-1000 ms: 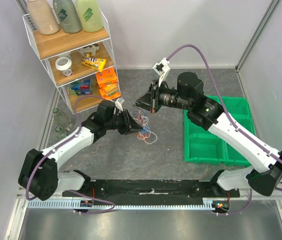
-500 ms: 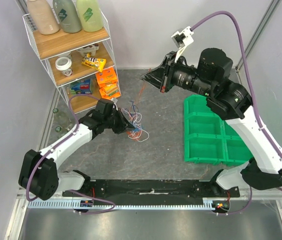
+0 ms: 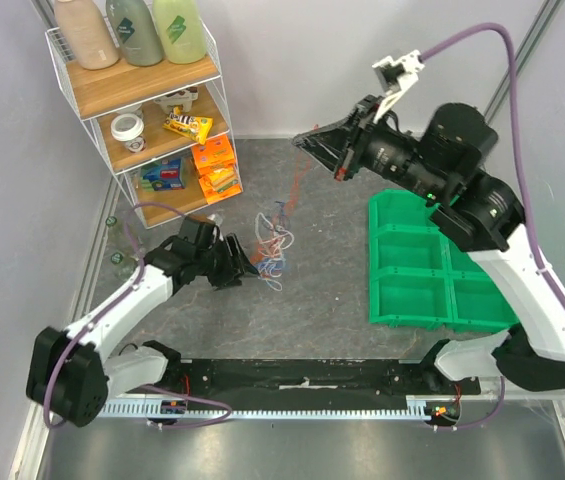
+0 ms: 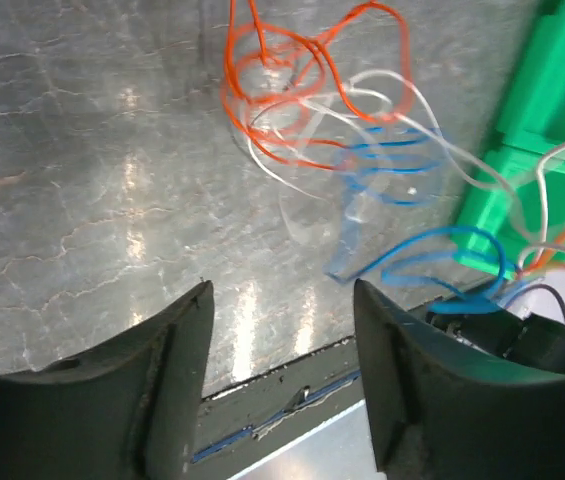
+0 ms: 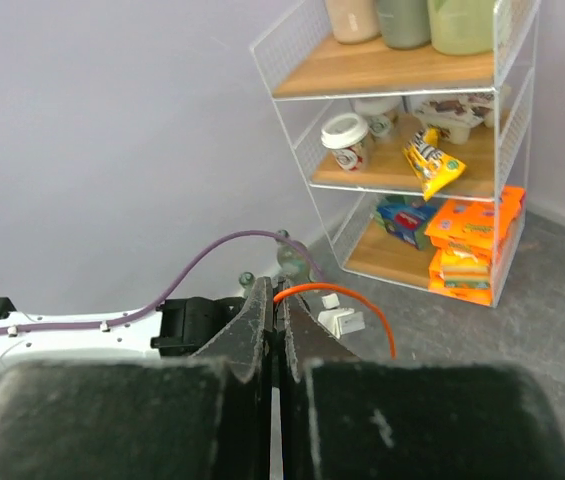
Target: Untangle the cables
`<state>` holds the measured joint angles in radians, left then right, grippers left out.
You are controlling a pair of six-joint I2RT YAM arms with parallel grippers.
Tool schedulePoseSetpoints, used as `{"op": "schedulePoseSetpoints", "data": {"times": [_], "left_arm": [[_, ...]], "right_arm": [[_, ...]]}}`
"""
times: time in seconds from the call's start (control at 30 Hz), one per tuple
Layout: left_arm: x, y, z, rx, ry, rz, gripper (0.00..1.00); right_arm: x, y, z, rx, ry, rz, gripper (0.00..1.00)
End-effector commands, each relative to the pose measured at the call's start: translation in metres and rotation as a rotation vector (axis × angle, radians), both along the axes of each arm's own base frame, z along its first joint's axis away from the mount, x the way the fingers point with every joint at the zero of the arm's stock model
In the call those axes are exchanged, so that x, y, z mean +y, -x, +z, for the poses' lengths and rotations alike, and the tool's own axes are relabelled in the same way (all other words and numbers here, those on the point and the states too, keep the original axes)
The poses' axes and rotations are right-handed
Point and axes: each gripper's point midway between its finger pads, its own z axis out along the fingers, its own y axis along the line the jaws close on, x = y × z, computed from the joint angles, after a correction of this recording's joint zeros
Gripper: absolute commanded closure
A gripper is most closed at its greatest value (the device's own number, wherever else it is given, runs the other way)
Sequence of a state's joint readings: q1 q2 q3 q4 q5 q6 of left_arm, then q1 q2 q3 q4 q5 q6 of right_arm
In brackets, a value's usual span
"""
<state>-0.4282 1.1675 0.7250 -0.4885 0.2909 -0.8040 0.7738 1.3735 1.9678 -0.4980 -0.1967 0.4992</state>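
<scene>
The cables (image 3: 272,243) are a small bundle of thin orange-red, white and blue wires lying on the grey floor at mid-table. In the left wrist view the bundle (image 4: 337,140) lies ahead of my open, empty left gripper (image 4: 282,300). In the top view my left gripper (image 3: 245,268) sits low, just left of the bundle. My right gripper (image 3: 307,143) is raised high at the back, shut on one orange-red wire (image 3: 289,190) that runs down to the bundle. The right wrist view shows that wire (image 5: 347,300) looping out of the closed right gripper (image 5: 278,292).
A wire shelf rack (image 3: 147,110) with bottles, a cup and snack packs stands at the back left. A green compartment bin (image 3: 432,265) sits at the right. Grey walls enclose the table. A black rail (image 3: 302,380) runs along the near edge.
My right gripper has risen and moved back and to the right, drawing the orange-red wire up out of the bundle. My left gripper has let go and pulled back to the left.
</scene>
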Motion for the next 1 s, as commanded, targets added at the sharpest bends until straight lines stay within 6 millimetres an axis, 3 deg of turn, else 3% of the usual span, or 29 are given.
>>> {"op": "schedulePoseSetpoints", "data": {"times": [0.0, 0.13, 0.23, 0.47, 0.6, 0.7, 0.8, 0.83, 0.97], "left_arm": [[0.001, -0.006, 0.075, -0.34, 0.059, -0.102, 0.33], [0.0, -0.003, 0.115, -0.453, 0.103, -0.12, 0.3], [-0.02, -0.005, 0.127, -0.444, 0.197, -0.18, 0.21], [-0.071, -0.026, 0.145, -0.417, 0.438, -0.323, 0.24], [-0.095, -0.038, 0.135, -0.376, 0.414, -0.357, 0.33], [-0.099, -0.049, 0.121, -0.336, 0.392, -0.317, 0.48], [-0.098, -0.055, 0.111, -0.305, 0.367, -0.29, 0.81], [-0.092, -0.057, 0.101, -0.28, 0.309, -0.254, 0.98], [-0.043, -0.058, 0.051, -0.172, 0.005, -0.098, 0.98]], "right_arm": [[0.0, 0.014, 0.002, -0.038, -0.078, 0.054, 1.0], [0.01, 0.022, -0.023, 0.015, -0.052, 0.126, 1.0], [0.013, 0.027, -0.02, 0.013, -0.058, 0.166, 1.0], [0.013, 0.035, -0.005, -0.003, -0.087, 0.198, 1.0], [0.012, 0.036, 0.003, -0.016, -0.102, 0.202, 1.0], [0.011, 0.039, 0.012, -0.029, -0.125, 0.206, 1.0], [0.006, 0.039, 0.02, -0.043, -0.141, 0.186, 1.0], [0.004, 0.039, 0.026, -0.056, -0.15, 0.179, 1.0], [-0.005, 0.041, 0.054, -0.118, -0.172, 0.149, 1.0]]}}
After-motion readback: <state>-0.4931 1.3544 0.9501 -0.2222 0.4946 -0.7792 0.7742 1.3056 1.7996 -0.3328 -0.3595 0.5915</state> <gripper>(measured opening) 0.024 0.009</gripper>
